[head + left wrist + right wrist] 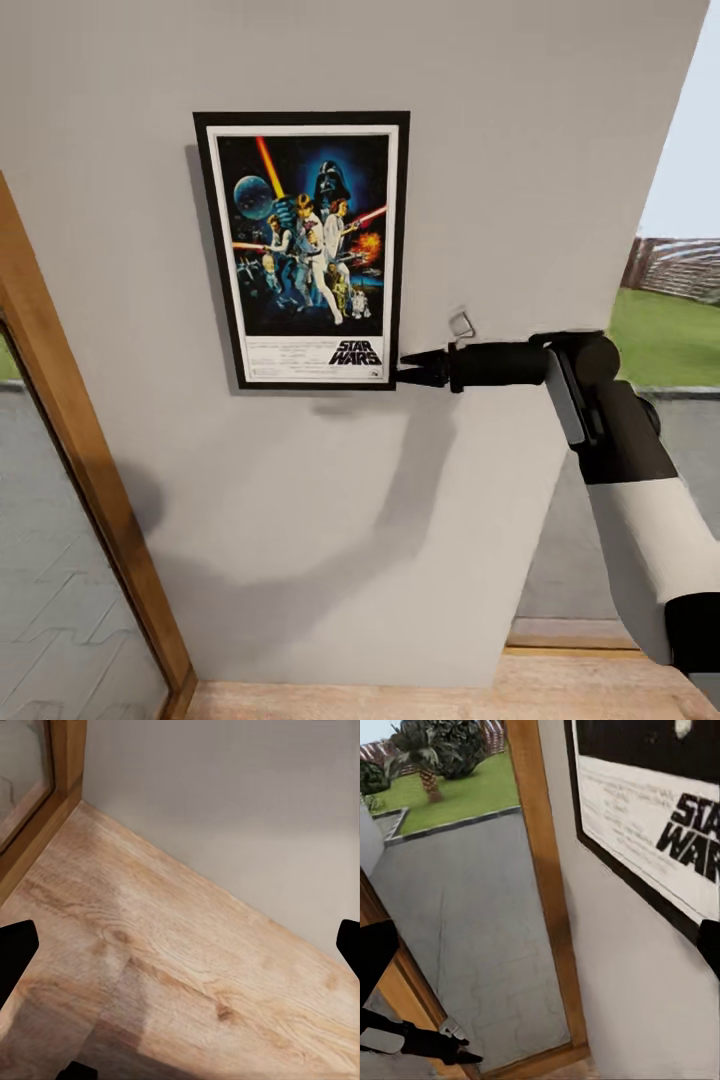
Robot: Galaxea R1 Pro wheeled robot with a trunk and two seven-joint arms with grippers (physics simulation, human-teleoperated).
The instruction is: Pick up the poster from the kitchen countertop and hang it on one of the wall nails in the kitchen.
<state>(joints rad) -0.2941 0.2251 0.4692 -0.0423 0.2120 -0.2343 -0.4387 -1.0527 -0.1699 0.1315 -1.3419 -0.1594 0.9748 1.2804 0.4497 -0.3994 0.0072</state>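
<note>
The poster (302,250), a flat upright rectangle with thin black frame and white border, sits flush on the matte grey wall (500,150). My right gripper (408,370) is at its 5 o'clock corner, tips touching the frame; probably parted, nothing clearly pinched. My left gripper (180,945) is spread wide, holding nothing, over grained wood floor (187,967).
</note>
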